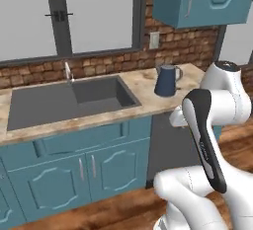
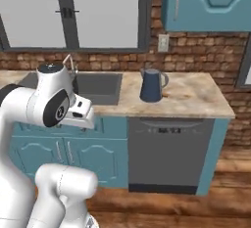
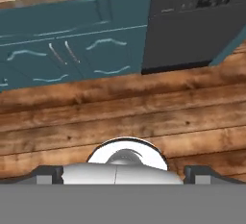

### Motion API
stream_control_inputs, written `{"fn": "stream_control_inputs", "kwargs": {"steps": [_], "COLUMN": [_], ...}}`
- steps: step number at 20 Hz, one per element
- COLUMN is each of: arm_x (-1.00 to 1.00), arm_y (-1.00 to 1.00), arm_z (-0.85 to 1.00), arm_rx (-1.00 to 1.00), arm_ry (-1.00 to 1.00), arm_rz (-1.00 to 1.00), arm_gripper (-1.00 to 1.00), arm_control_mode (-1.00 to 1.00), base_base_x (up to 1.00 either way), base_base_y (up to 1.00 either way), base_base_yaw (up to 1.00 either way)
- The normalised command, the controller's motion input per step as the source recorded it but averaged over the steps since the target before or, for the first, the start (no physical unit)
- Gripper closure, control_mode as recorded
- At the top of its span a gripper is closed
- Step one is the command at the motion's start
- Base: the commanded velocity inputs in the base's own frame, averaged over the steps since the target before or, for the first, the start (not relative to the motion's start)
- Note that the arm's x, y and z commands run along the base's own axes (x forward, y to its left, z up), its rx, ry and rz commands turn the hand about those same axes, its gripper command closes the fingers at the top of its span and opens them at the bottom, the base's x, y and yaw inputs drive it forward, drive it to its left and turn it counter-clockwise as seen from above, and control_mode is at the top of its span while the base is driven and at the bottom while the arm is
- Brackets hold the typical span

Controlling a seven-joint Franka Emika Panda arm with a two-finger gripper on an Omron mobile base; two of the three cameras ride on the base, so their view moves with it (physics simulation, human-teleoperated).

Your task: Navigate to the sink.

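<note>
My gripper [image 3: 123,174] points down at the wooden floor [image 3: 144,117]; its two dark tips sit far out at either side of the hand view's bottom edge, so the fingers are spread wide with nothing between them. Past the floor boards stand the teal cabinet doors [image 3: 72,50] and, to their right, the dark dishwasher front [image 3: 192,31]. My folded arm [image 1: 207,140] rises in front of that dishwasher [image 2: 169,153]. Above the cabinets runs the beige counter [image 2: 191,97], and the sink [image 1: 64,103] is set into it, left of the dishwasher, its deeper bowl on the right. A dark blue kettle [image 1: 165,80] stands on the counter just right of the sink. The small silver faucet [image 1: 67,71] rises at the sink's back edge, before the brick wall [image 1: 108,63] and the window [image 1: 74,12].
</note>
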Motion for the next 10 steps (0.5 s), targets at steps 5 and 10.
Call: {"fn": "stream_control_inputs", "kwargs": {"steps": [5,10], "arm_x": [0.0,0.0], "arm_y": [0.0,0.0], "arm_z": [0.0,0.0], "arm_rx": [0.0,0.0], "arm_ry": [0.0,0.0], "arm_rz": [0.0,0.0], "arm_gripper": [-1.0,-1.0], "arm_control_mode": [1.0,1.0], "base_base_x": [1.0,0.96], "base_base_y": [0.29,0.03], "base_base_yaw": [0.56,0.35]}}
